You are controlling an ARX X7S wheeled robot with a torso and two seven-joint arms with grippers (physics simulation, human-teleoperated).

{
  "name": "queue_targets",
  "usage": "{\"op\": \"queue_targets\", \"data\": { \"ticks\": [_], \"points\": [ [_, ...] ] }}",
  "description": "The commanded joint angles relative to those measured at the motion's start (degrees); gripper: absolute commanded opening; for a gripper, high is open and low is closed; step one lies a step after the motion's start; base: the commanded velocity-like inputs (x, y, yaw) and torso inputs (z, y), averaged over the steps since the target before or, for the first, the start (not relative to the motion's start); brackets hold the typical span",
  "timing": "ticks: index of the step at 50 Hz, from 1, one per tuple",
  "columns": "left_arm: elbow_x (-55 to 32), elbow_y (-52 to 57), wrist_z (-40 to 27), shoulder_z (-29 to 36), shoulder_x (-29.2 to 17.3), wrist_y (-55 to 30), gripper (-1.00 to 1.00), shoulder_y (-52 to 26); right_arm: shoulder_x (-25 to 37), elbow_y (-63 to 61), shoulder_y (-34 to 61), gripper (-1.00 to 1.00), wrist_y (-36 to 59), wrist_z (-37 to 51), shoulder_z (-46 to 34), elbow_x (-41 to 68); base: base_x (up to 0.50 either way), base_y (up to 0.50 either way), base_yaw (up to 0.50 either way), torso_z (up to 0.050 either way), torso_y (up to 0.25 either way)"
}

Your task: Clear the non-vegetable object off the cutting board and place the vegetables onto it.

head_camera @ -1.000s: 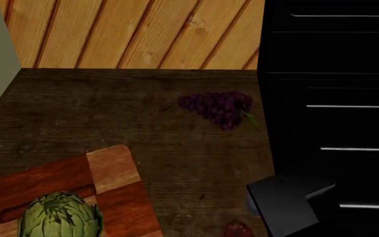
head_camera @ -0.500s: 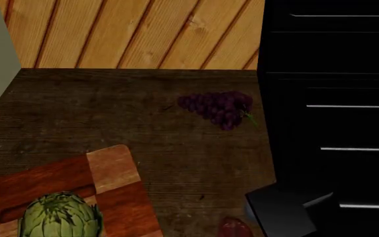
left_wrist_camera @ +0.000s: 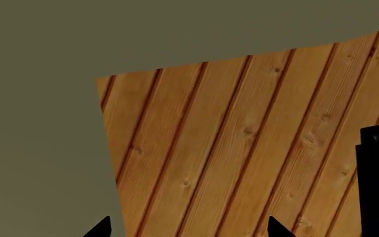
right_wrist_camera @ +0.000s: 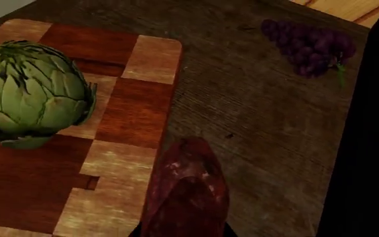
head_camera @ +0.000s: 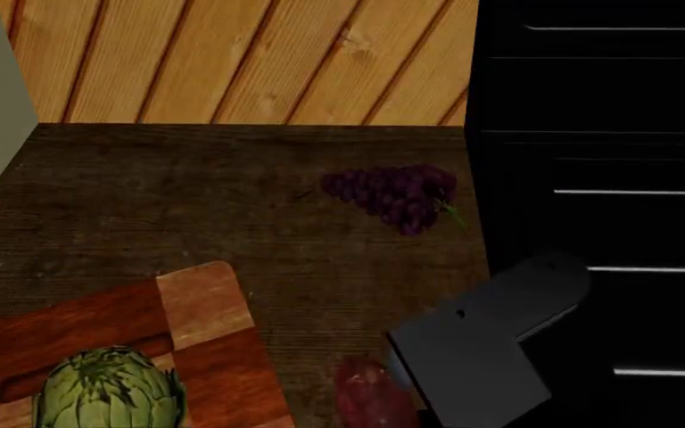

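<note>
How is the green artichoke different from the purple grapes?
The artichoke is one round green ball of pointed leaves; the grapes are a bunch of many tiny dark purple balls. The artichoke sits on the cutting board; the grapes lie on the dark table. Nothing is touching either one.

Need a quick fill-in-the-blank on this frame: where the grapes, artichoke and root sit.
1. The artichoke sits on the ____.
2. The grapes lie on the dark ____, apart from the board.
3. The reddish root is nearest the ____ gripper, at the board's edge.
4. The left wrist view shows only wall and wood panelling, and none of the ____.

Missing words: board; tabletop; right; produce
</note>
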Motion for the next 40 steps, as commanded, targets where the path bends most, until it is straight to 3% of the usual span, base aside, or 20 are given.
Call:
{"op": "queue_targets", "data": {
  "ticks": [1, 23, 40],
  "points": [
    [-0.7, 0.2, 1.5, 5.2, -10.8, 0.4, 1.0, -3.1, -5.9, -2.8, 4.7, -1.0, 0.8, 1.1, 1.2, 2.4, 0.02, 0.01, 0.03, 0.0, 0.0],
    [-2.6, 0.7, 0.0, 4.3, -12.5, 1.3, 1.0, -1.5, -17.0, -1.1, 4.2, -1.0, 0.0, 0.6, -2.5, -1.2, 0.02, 0.0, 0.03, 0.001, 0.0],
    [-3.9, 0.4, -0.9, 4.4, -13.3, 1.4, 1.0, -2.0, -20.2, -2.0, 2.4, -1.0, -1.4, 0.5, -4.1, -1.6, 0.02, 0.0, 0.03, 0.0, 0.0]
  ]
}}
